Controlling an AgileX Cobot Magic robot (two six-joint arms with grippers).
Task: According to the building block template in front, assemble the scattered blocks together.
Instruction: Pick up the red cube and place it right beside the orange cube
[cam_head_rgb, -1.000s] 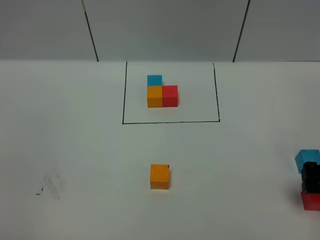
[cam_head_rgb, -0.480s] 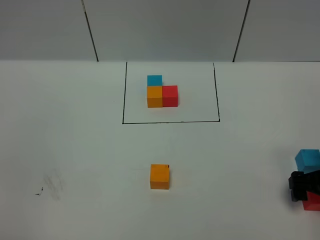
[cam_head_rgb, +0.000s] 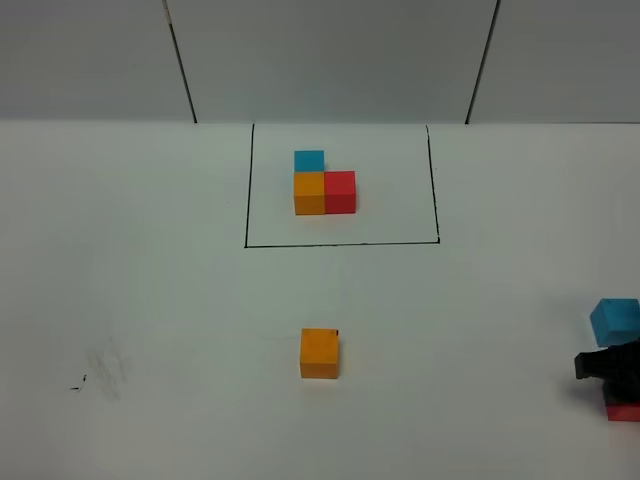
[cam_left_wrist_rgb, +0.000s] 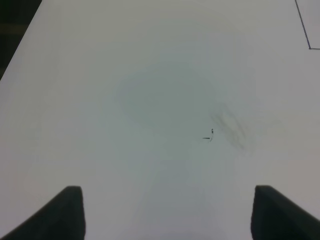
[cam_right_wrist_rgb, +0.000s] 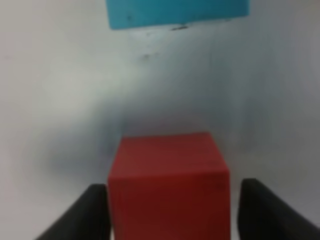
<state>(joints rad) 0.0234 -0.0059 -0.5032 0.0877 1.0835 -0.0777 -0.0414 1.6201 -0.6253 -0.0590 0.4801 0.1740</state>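
Red cube (cam_right_wrist_rgb: 169, 160) sits between the fingers of my right gripper (cam_right_wrist_rgb: 172, 187) at the right edge of the table (cam_head_rgb: 150, 300). One finger touches its side and a sliver of gap shows beside the other, so I cannot tell whether the grip is made. Light blue cube (cam_head_rgb: 615, 321) lies just beyond it, not touching. Orange cube (cam_head_rgb: 320, 353) stands alone mid-table, in front of the black outline (cam_head_rgb: 340, 243) framing the template trio (cam_head_rgb: 322, 185) — blue, orange, red, joined in an L. My left gripper (cam_left_wrist_rgb: 168, 195) hangs with its fingers wide apart above a faint smudge (cam_left_wrist_rgb: 230, 127).
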